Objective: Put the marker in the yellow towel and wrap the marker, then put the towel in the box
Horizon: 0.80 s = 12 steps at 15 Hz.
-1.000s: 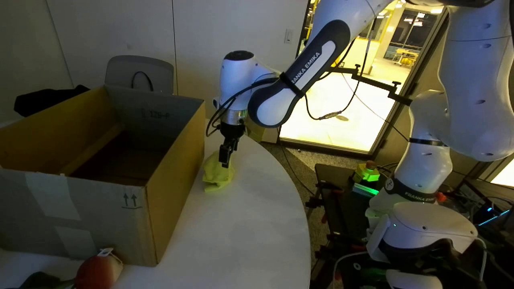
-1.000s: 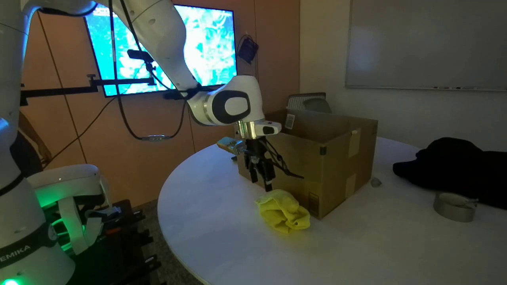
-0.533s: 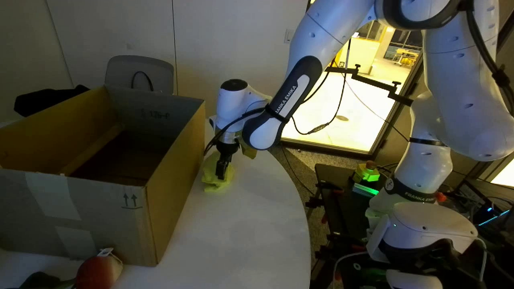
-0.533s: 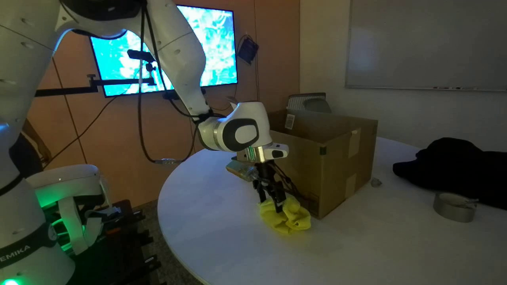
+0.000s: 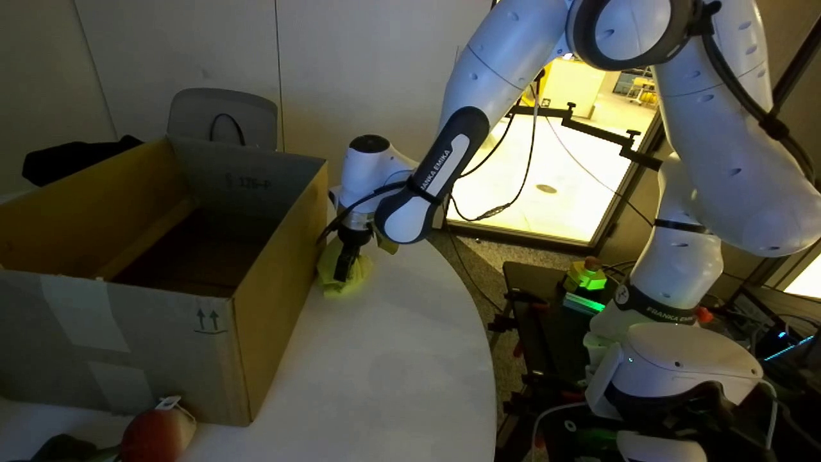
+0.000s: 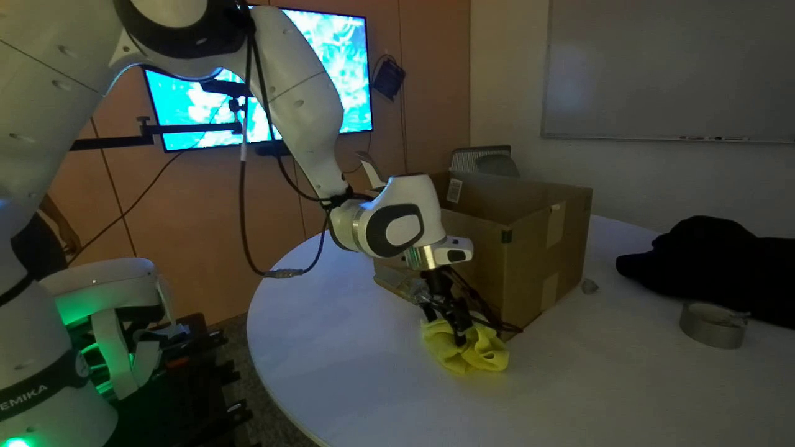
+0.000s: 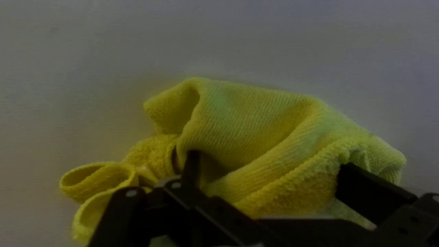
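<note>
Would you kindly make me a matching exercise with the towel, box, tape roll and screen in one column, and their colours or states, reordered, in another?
1. towel
2. box
3. tape roll
4. screen

A. grey, near the black cloth
B. lit blue and white
C. crumpled, partly between the fingers of the gripper
D. brown, open at the top

Pairs: 1-C; 2-D; 3-A; 4-B
</note>
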Available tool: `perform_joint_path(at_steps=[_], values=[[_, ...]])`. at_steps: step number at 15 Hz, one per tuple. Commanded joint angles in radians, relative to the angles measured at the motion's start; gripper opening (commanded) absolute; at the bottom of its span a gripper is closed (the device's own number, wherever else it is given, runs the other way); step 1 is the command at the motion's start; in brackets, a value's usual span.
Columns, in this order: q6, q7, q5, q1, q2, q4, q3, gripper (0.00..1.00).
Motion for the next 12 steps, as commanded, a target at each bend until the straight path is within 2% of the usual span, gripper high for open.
perform_joint_path(at_steps=[1,6,7,8,10,12], values=[[-0.009,-0.080,0.029,-0.047,0.074,0.076,0.041,1.00],[-0.054,-0.152,0.040,-0.088,0.108,0.115,0.088,1.00],[-0.062,-0.162,0.044,-0.095,0.108,0.118,0.095,0.96],[-0.070,-0.166,0.048,-0.096,0.105,0.118,0.095,0.74],[-0.084,-0.173,0.051,-0.097,0.094,0.113,0.096,0.70],[-0.091,-0.177,0.052,-0.097,0.073,0.100,0.095,0.56]])
